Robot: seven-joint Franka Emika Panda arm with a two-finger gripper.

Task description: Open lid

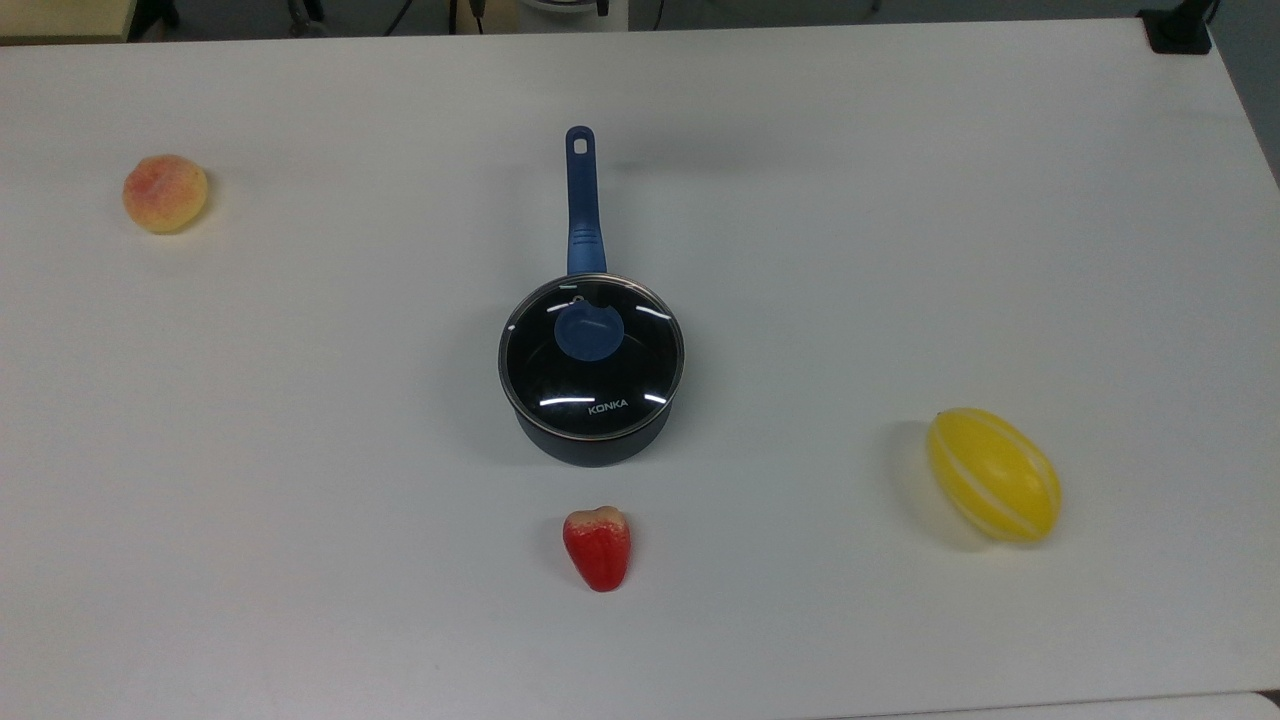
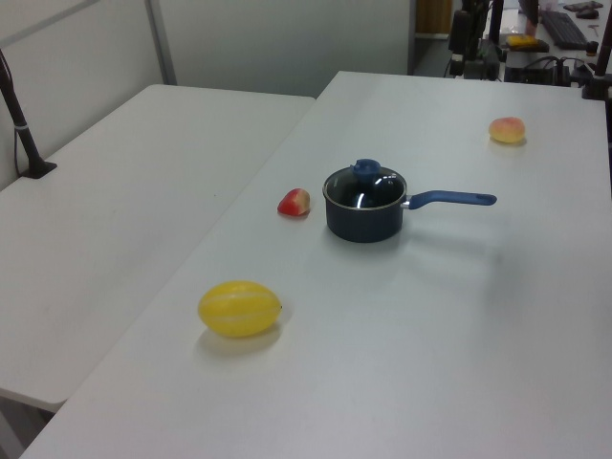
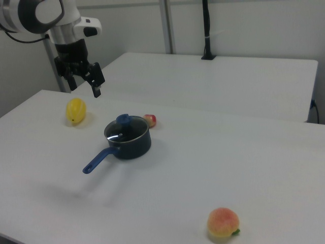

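The lid is clear glass with a metal rim, white KONKA lettering and a blue centre knob. It sits closed on the dark saucepan at the middle of the white table. The pan's blue handle points toward the top view's upper edge. The lid also shows in the left view, and in the right view the lid rests on the saucepan. My gripper hangs open and empty in the air, above and to the right view's left of the pan.
A peach lies far to the top view's left. A red fruit sits just in front of the pan. A yellow melon lies to the top view's right. A second table adjoins this one, with a black post on it.
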